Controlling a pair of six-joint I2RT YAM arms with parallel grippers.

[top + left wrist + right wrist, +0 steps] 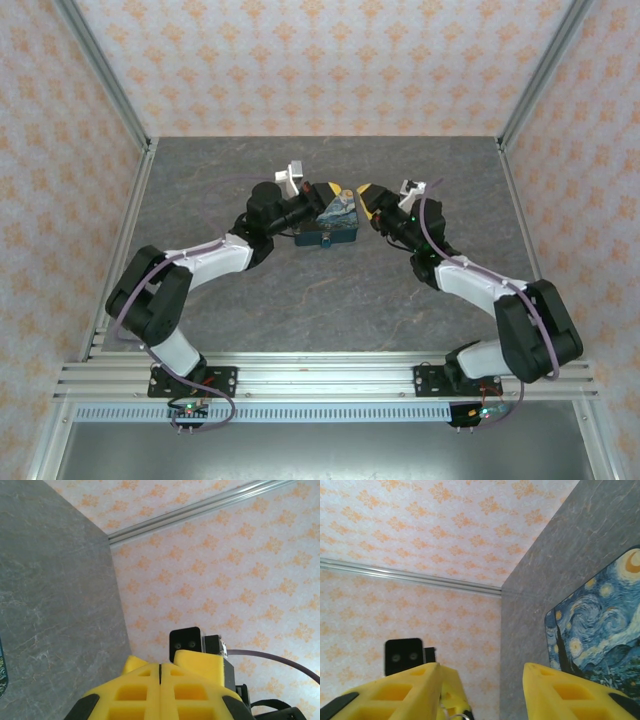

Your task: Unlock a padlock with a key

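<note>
Since the padlock (323, 241) is showing as no more than a bluish-teal sliver with a pale speck at the near edge of the box (338, 214), I am taking its place as likely, not certain. It is sitting a little beyond the middle of the tabletop (250, 290), well in from every edge, touching or just beside the box. The box is lying with its painted lid facing up. The left end effector (160, 669) is hovering at the box's far-left corner with its yellow fingers (195, 676) pressing flat together; whether a key is pinched in that seam I cannot tell. The right end effector (482, 670) is hovering off the box's right side, its fingers standing moderately apart with nothing between them.

Judging from this, the step in hand is bringing the right end effector to the left one's closed fingers in mid-air, as for a handover. Doing it well is calling for the right end effector to be coming in level to the left fingertips and closing there on whatever they are holding. Later, the key should be approaching along the keyhole's axis, slowly, because a piece this small is likely sliding or twisting under any sideways push. Turning should be waiting until the key is sitting fully home.
</note>
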